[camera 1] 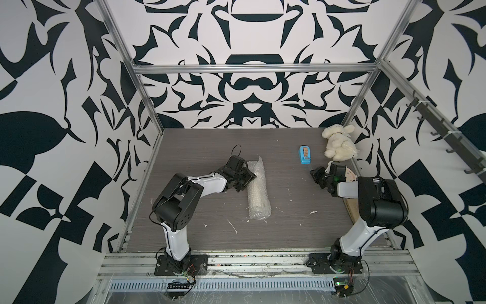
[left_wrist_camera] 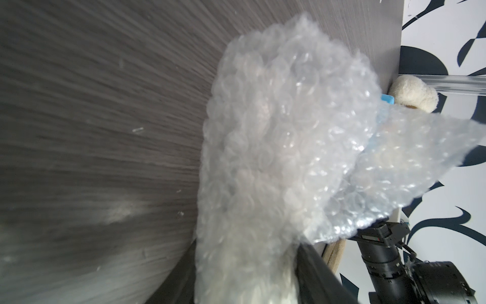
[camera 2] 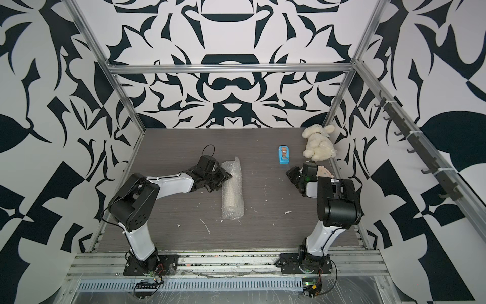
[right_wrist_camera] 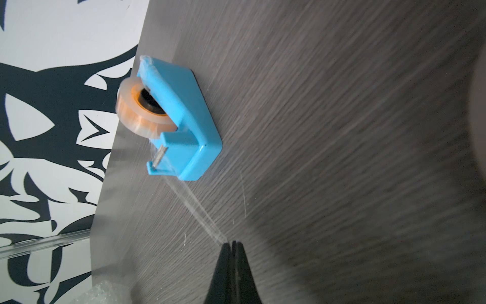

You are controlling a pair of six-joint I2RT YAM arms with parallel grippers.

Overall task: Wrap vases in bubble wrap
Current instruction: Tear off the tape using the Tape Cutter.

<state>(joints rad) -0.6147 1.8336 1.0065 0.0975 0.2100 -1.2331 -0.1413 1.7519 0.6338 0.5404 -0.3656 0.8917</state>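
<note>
The bubble wrap lies as a long roll in the middle of the table, one loose flap standing out in the left wrist view. The vase is hidden inside it; only a pale form shows through. My left gripper grips the roll near its far end, a finger on each side. My right gripper is shut on a clear tape strip stretched from the blue tape dispenser.
A cream plush toy sits in the far right corner. A pink round clock shows behind the right wrist. Small white scraps dot the grey table. Metal frame posts border the table.
</note>
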